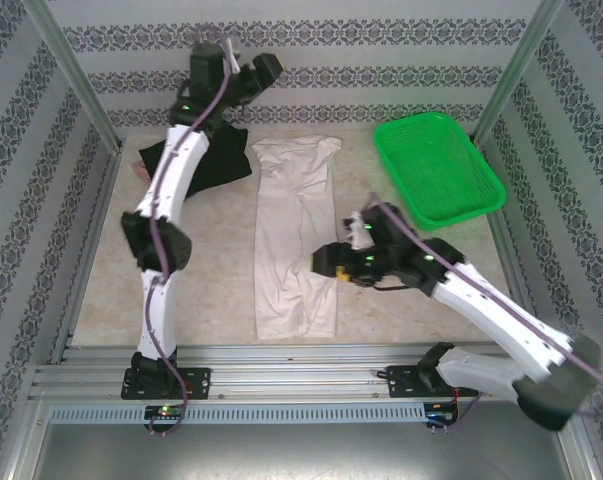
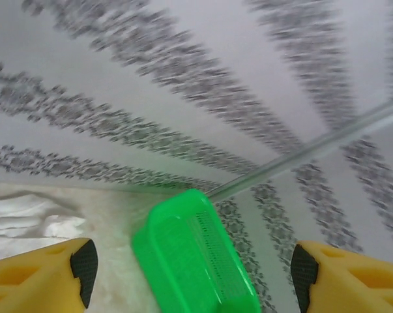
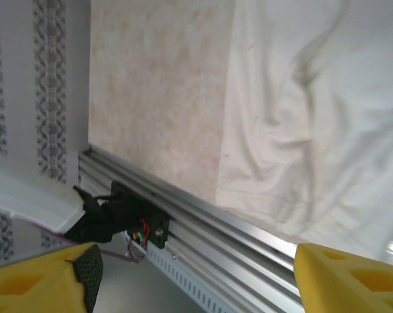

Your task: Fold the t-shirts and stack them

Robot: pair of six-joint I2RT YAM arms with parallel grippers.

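Here, in the top view, the white t-shirt [image 1: 296,230] is seen laid out as a long strip in the middle of the table [image 1: 201,290], with its neck at the far end and its hem at the near end. The right gripper [image 1: 323,262] is placed at the right edge of the strip, toward the near end, so it is judged to be the nearer one for the next fold. The left gripper [image 1: 269,68] is held high by the far wall, and the black t-shirt [image 1: 226,160] is seen bunched at the far left under that arm. In the left wrist view, the yellow fingers [image 2: 40,274] are spread wide with nothing held, and the green basket [image 2: 196,261] is seen past them. In the right wrist view, the yellow fingers [image 3: 339,280] are spread wide and empty too, and the white cloth is seen just past them, beside the rail [image 3: 248,228].
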